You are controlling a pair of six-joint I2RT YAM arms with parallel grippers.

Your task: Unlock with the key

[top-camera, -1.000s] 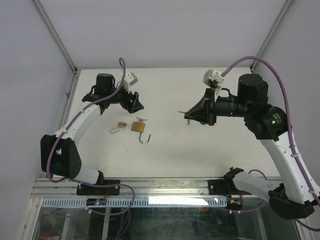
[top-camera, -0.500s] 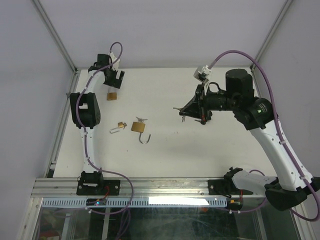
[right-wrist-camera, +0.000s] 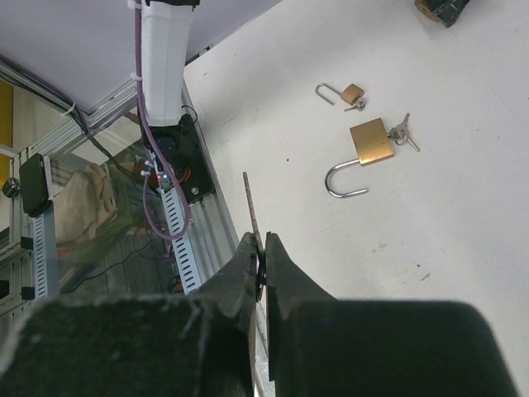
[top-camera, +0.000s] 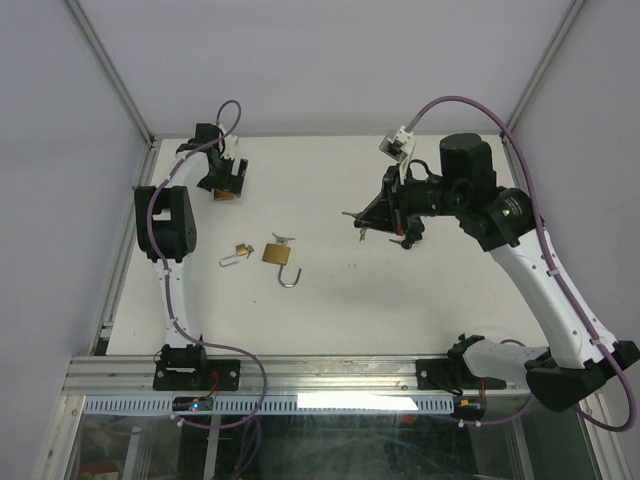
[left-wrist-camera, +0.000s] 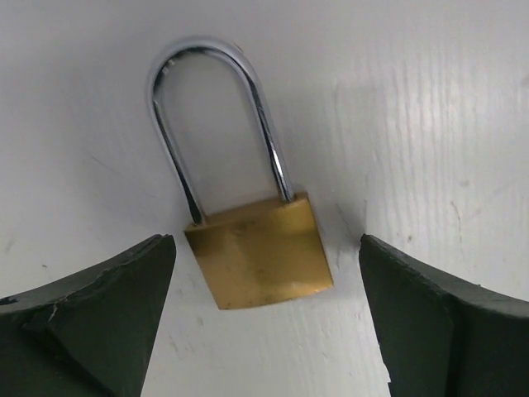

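The left arm reaches to the far left corner of the bench [top-camera: 400, 300], its left end effector [top-camera: 227, 184] pointing down over a closed padlock [left-wrist-camera: 260, 256]. Seen from the wrist, this padlock lies flat on the white surface with its brass body nearest the camera and its steel shackle [left-wrist-camera: 216, 116] seated in the body, pointing away. The two dark fingers [left-wrist-camera: 99, 318] are spread wide, one on each side of the brass body, and neither touches it (white bench shows in both gaps).

The right end effector [right-wrist-camera: 260, 258] hangs above the right half of the bench with its jaws pressed together, pinching a key [right-wrist-camera: 250, 207]. The thin blade sticks out past the fingertips and is held in the air, well apart from the closed padlock.

Near the middle of the bench lie two other locks, side by side. A small padlock [right-wrist-camera: 353, 92] has its shackle swung out. Just beside it, a larger padlock [right-wrist-camera: 372, 142] has its shackle hanging open like a hook, and a couple of small keys [right-wrist-camera: 403, 132] sit at its body. Whether one of them is in the keyhole I cannot tell.
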